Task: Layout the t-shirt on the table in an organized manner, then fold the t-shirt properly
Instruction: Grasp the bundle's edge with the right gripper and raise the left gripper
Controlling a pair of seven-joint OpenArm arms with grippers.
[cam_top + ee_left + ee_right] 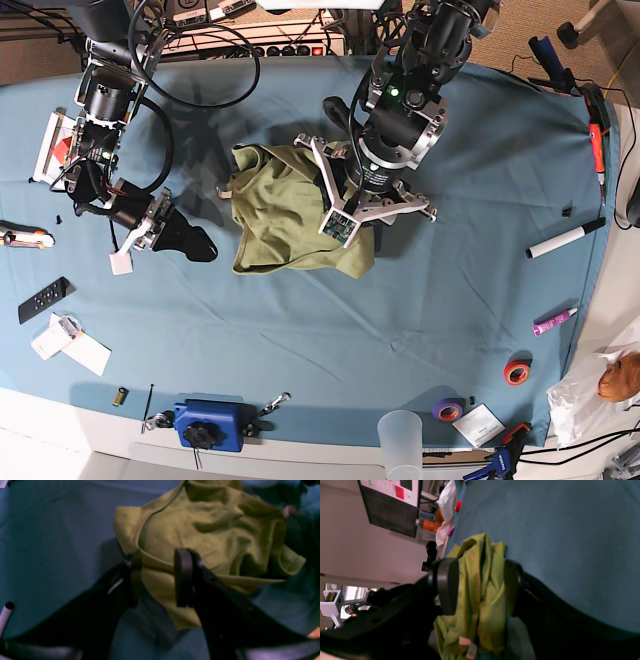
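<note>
- The t-shirt (pixel 290 215) lies in a crumpled olive-green heap on the counter (pixel 450 320), a little toward the robot's side of the middle. It is not laid out flat. Sleeves and hem are folded under and over each other, so the heap has no clear long axis.
- The left arm is the nearer one. In the base view the left jaws (pixel 338 215) hang directly over the heap's edge on that arm's side, pointing down into the cloth.
- From the left wrist view, the left jaws (pixel 158 555) stand partly apart. A folded edge of the shirt (pixel 212 535) runs crosswise behind the two fingers, and most of the garment lies beyond the tips.
- The fingers straddle that fold with a gap between them. I cannot tell whether any cloth is pinched.
- The right jaws (pixel 195 240) are held well above the counter on the far side of the heap from the left arm, just beside the shirt's edge and aimed toward it.
- In the right wrist view the right jaws (pixel 480 563) are about half open, with green cloth (pixel 482 592) filling the gap between the fingers. Whether the cloth is inside the jaws or just past them cannot be told. Nothing looks clamped.
- Judgement: the spreading step depends on the two arms standing on opposite sides of the heap, so each can take its own edge and draw it outward.
</note>
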